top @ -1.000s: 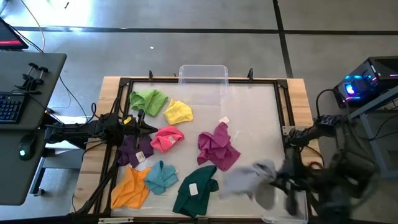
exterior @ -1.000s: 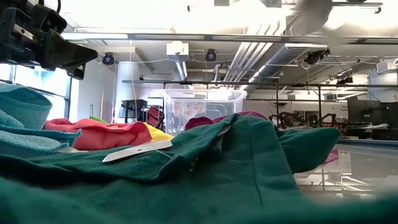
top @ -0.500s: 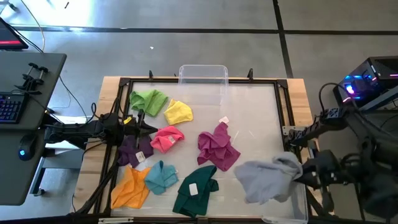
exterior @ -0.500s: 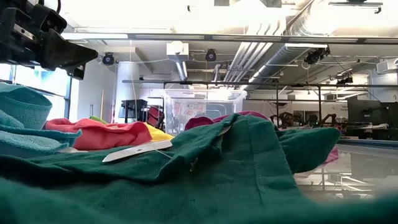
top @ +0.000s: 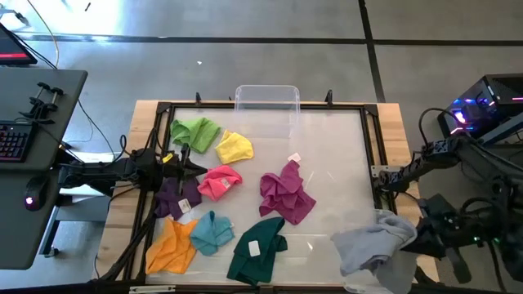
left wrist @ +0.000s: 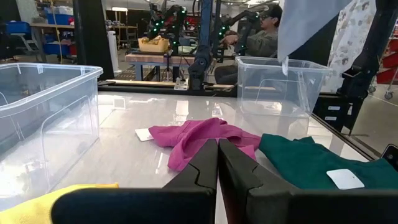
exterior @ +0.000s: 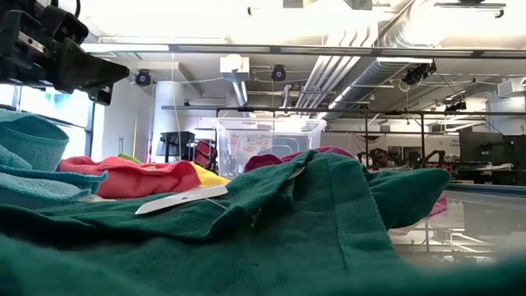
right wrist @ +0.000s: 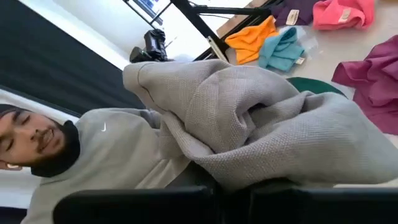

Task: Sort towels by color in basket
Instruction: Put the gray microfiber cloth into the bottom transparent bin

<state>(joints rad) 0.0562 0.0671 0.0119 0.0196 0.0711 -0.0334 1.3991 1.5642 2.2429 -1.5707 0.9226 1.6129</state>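
Several towels lie spread on the table: light green [top: 196, 131], yellow [top: 235, 147], pink [top: 219, 181], purple [top: 174, 198], orange [top: 172, 247], teal [top: 212, 233], dark green [top: 257, 249] and magenta [top: 286, 192]. My right gripper [top: 409, 235] is at the near right corner, shut on the grey towel [top: 369, 247]. In the left wrist view the grey towel [left wrist: 311, 25] hangs above a clear bin [left wrist: 280, 78]. At the table's left side my left gripper [top: 200, 167] is shut on nothing and points level across the table. My right gripper holds the grey towel by a bunched fold [right wrist: 249, 168] of several layers. The cloth hides the fingertips. The towel is lifted clear of the table and drapes slack from the gripper toward the table's middle.
A second clear bin [top: 267, 102] stands at the far edge, in the middle. A black frame [top: 372, 147] runs around the table top. A person [right wrist: 68, 155] sits close beyond the near right corner. Bare table lies between the magenta towel and the right edge.
My right gripper has carried the grey towel toward the table's right edge and a little up, rolling as it went. The towel has stayed clear of the table and moved from beside the dark green towel to the near right corner.
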